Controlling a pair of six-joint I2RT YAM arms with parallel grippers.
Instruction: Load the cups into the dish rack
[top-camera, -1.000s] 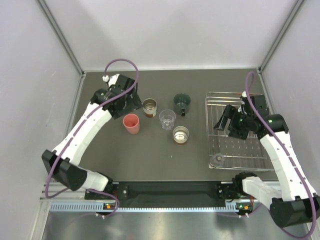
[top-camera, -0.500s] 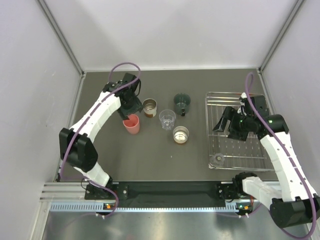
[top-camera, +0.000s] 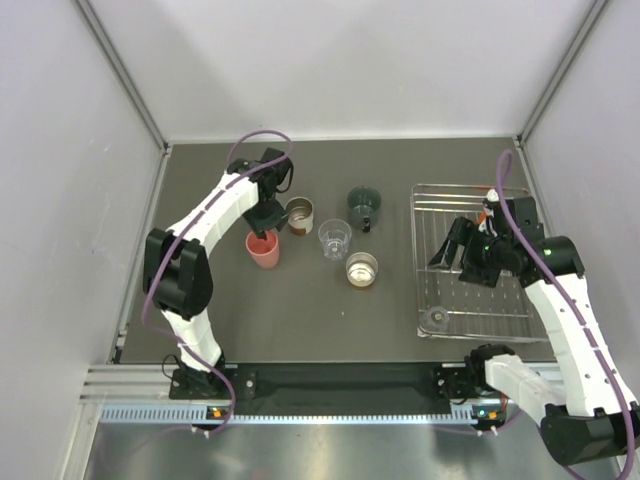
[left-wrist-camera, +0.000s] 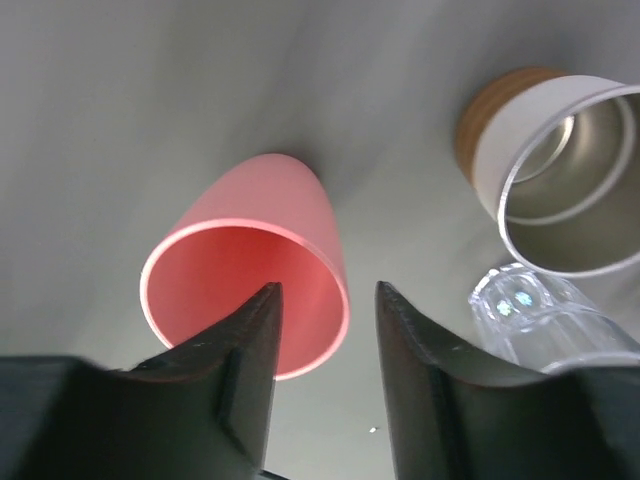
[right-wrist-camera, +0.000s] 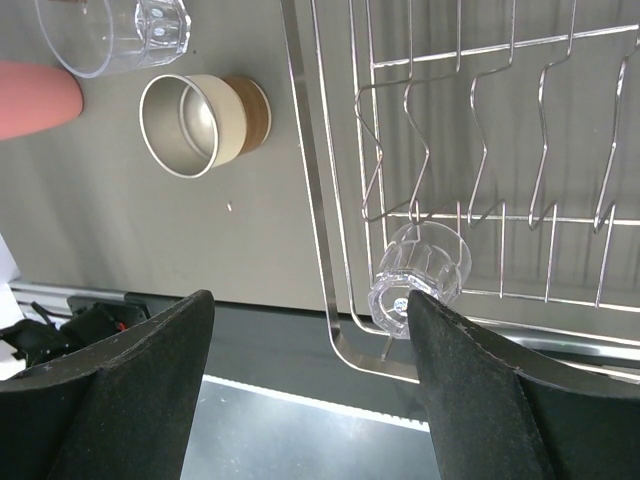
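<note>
The pale pink cup (top-camera: 263, 248) (left-wrist-camera: 245, 255) stands upright on the dark table. My left gripper (top-camera: 266, 224) (left-wrist-camera: 325, 292) is right over it, open with a narrow gap. One fingertip sits over the cup's mouth and the other outside its wall, so the rim lies between them, untouched. Beside it are a steel cup (top-camera: 299, 213) (left-wrist-camera: 560, 180), a clear cup (top-camera: 334, 238) (left-wrist-camera: 555, 320), a dark green cup (top-camera: 364, 206) and a second steel cup (top-camera: 362, 269) (right-wrist-camera: 195, 120). My right gripper (top-camera: 465, 250) (right-wrist-camera: 310, 300) hangs wide open and empty over the dish rack (top-camera: 475, 190) (right-wrist-camera: 300, 150), which holds one clear cup (top-camera: 435, 319) (right-wrist-camera: 420, 275).
The rack stands at the table's right, close to the right wall. Grey walls close in the back and both sides. A black rail with the arm bases (top-camera: 330, 385) runs along the near edge.
My left arm has swung right and brought its gripper down over the pink cup, its jaws narrowing. The right arm has barely shifted above the rack.
</note>
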